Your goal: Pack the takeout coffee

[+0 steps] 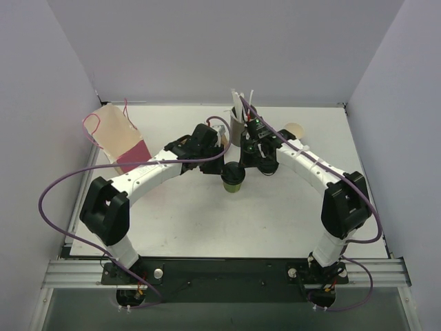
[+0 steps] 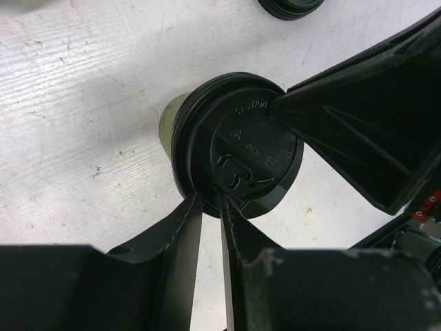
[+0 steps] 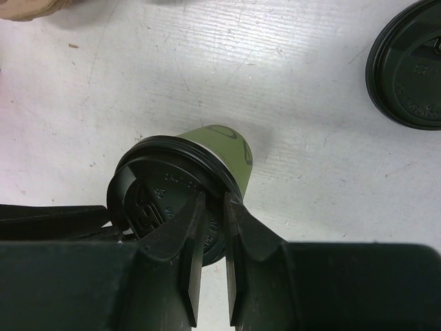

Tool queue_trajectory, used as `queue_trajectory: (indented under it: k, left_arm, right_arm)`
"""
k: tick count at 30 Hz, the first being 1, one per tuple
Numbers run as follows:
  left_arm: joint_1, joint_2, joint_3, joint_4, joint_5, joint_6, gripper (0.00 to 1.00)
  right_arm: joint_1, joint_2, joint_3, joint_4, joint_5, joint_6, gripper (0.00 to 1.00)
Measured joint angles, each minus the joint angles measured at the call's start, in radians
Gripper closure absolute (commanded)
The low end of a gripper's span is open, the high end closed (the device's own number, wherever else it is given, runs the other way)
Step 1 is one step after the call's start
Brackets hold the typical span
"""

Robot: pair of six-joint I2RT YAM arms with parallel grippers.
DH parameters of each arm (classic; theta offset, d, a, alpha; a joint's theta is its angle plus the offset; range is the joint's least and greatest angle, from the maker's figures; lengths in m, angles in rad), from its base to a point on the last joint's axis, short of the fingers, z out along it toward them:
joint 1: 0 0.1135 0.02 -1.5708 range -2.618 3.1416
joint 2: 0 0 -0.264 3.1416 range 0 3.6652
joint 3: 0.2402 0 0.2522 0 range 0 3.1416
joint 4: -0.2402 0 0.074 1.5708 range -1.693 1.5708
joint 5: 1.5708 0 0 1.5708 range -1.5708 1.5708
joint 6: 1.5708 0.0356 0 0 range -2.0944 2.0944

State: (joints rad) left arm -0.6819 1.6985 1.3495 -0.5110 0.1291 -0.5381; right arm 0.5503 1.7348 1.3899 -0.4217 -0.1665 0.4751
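Both arms bow outward from the near edge, elbows wide, forearms angling in over the white table (image 1: pixel 207 227). At mid-table stands the small green paper cup (image 1: pixel 233 183), capped by the black round plastic lid (image 2: pixel 241 145). The left gripper (image 2: pixel 210 207) presses on the lid, and the right gripper (image 3: pixel 213 203) is pressing on its other side. Beyond them is a grey cylinder of white straws (image 1: pixel 238 127).

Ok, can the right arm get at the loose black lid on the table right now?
Probably not yet: the right gripper is pressing on the fitted lid on the green cup. The loose lid lies nearby across bare table, so the way looks free once it lifts away.
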Motion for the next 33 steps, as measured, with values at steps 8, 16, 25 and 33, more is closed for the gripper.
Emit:
queue_trajectory:
  k: [8,16,25,33]
  left_arm:
    - [-0.005,0.011,0.009,-0.001,-0.034,0.009,0.72]
    - [-0.003,0.042,0.033,-0.001,-0.095,0.034,0.72]
    - [-0.003,0.048,0.045,-0.002,-0.106,0.049,0.72]
    - [-0.003,0.056,0.052,0.0,-0.119,0.053,0.72]
  right_arm:
    - [0.023,-0.036,-0.053,0.038,0.062,0.072,0.91]
    - [0.047,-0.092,-0.137,0.089,0.106,0.187,0.92]
    - [0.051,-0.122,-0.177,0.115,0.119,0.256,0.92]
    - [0.055,-0.14,-0.21,0.141,0.124,0.3,0.92]
